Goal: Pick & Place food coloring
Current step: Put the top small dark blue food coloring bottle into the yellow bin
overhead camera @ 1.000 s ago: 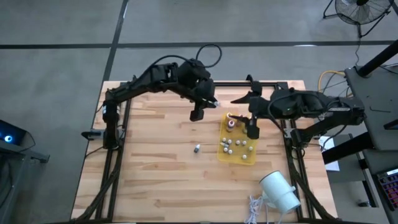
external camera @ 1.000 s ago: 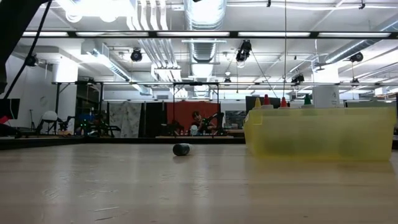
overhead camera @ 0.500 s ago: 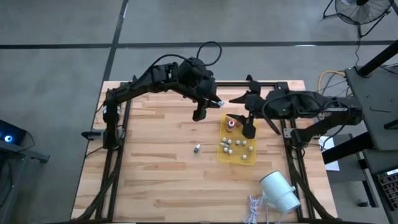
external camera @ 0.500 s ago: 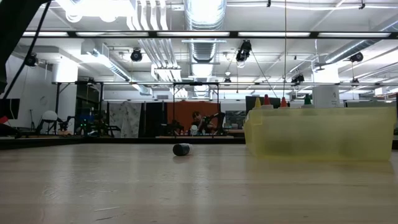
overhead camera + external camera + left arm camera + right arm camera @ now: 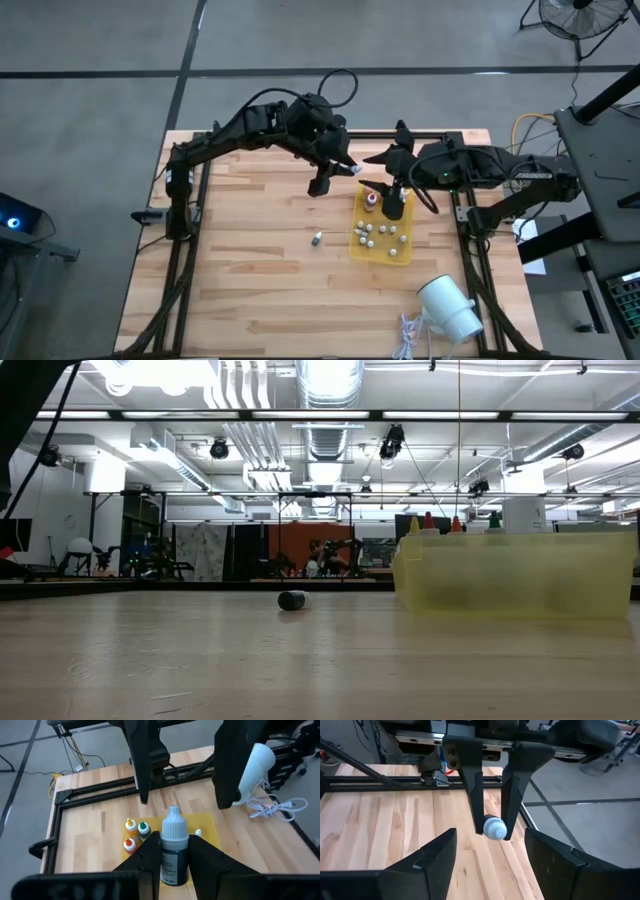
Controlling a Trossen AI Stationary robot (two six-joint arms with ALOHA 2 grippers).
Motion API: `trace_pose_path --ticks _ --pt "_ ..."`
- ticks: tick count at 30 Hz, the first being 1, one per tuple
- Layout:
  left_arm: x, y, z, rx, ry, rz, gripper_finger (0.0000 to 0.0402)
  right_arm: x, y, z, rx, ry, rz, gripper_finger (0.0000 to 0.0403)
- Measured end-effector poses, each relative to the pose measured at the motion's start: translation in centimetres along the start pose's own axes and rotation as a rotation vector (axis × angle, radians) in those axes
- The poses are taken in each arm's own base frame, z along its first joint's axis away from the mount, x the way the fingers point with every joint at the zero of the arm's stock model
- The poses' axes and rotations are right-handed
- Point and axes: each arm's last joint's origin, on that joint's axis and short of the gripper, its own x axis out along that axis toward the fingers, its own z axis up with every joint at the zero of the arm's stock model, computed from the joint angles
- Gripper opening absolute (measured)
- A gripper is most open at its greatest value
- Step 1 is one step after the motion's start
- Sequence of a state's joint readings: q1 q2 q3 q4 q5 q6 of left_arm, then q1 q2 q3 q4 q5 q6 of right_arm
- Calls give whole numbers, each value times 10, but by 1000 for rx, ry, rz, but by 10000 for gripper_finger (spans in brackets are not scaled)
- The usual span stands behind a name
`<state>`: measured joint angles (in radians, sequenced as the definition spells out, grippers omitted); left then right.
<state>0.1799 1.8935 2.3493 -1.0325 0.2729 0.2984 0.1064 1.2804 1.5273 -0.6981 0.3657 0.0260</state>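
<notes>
- Food coloring: one dark bottle [image 5: 174, 851] w/ whitish cap is pinched between the left gripper [image 5: 322, 183] fingers, held up in the air, well clear of the table [image 5: 250, 260]; cap also shows in right wrist view.
- Rest of the set sits on the yellow mat [image 5: 381, 240], right of table centre: colour-topped bottles [image 5: 135, 834] (yellow, green, orange/red tops in left wrist view) at the mat's far end, small whitish vials [image 5: 380, 233] spread over the middle.
- One stray small vial [image 5: 316, 238] lies on bare wood just left of the mat, apart from it; in low view it shows as a dark little cylinder lying on the tabletop, left of the yellow mat's wall.
- Left gripper: fingers nearly together, clamped on the bottle's body; hangs over far-centre of table, left of the mat's far end.
- Right gripper [image 5: 392, 203]: fingers wide apart, nothing between them; hovers over the mat's far end, by the colour-topped bottles. Faces the left gripper, close but not touching.
- Big white cylinder [image 5: 449, 309] w/ a white cable lies near the table's near-right corner, apart from the mat.
</notes>
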Motion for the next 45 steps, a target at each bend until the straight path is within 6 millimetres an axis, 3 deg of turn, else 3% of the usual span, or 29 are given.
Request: trace_pose_path --ticks 12,24,36,45 --pt "0 0 0 24 -4 2 58 2 -4 3 20 -22 14 226" --pt "10 1 -6 10 26 -7 58 27 0 -3 17 47 1 223" --pt "18 3 -15 -3 72 -8 58 12 -5 -5 -12 64 0 177" --pt "17 5 -16 -51 57 -64 58 6 -6 -3 -218 166 55 190"
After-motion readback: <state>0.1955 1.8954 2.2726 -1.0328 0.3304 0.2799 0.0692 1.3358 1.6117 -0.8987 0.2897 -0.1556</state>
